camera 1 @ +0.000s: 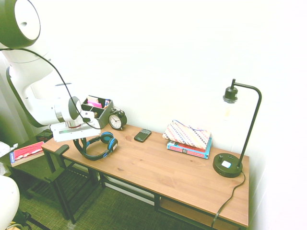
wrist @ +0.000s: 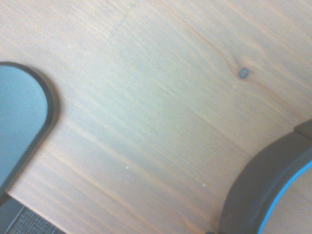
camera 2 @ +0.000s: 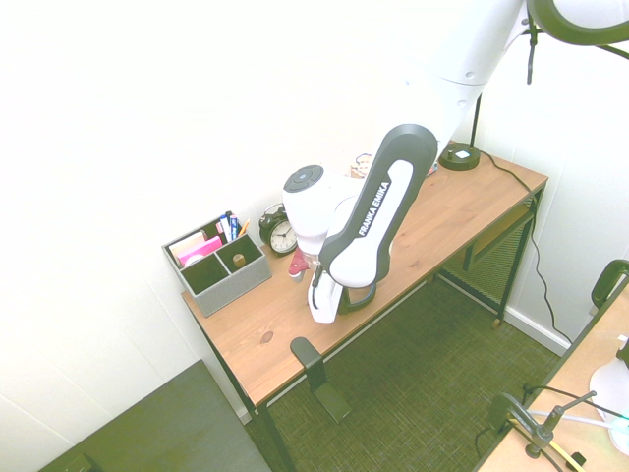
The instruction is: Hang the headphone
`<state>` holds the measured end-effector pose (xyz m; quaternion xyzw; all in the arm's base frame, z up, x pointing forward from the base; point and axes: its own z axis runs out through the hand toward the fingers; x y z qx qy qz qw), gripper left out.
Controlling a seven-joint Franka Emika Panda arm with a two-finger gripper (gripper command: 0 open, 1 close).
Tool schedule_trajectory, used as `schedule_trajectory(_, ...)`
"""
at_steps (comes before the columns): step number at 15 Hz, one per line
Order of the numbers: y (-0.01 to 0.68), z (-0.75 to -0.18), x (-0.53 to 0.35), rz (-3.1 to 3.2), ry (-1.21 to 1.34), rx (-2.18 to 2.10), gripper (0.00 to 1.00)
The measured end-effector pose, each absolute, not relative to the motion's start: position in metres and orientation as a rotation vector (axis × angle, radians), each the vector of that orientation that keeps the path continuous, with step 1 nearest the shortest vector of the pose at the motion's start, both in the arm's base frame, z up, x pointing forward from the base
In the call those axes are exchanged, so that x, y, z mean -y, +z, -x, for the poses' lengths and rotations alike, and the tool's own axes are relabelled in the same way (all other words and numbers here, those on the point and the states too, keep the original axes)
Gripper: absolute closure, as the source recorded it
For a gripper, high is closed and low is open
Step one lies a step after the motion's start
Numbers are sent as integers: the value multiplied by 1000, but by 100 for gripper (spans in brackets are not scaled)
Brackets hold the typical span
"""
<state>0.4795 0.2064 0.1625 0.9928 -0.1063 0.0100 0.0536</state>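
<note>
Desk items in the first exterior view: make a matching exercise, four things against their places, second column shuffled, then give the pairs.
Things:
1. headphone
2. alarm clock
3. desk lamp
4. phone

Places:
A. far end of the desk from the arm
B. lying flat between clock and books
C. under the arm's hand, near the desk's front edge
D. against the wall beside the grey organizer

Pairs: 1-C, 2-D, 3-A, 4-B
</note>
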Motion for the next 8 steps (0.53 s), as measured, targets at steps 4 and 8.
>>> schedule_trajectory(4, 250, -478, -218, -2996, 95, 564, 100)
schedule_trajectory(8, 359, -446, -206, -2894, 23, 943, 100)
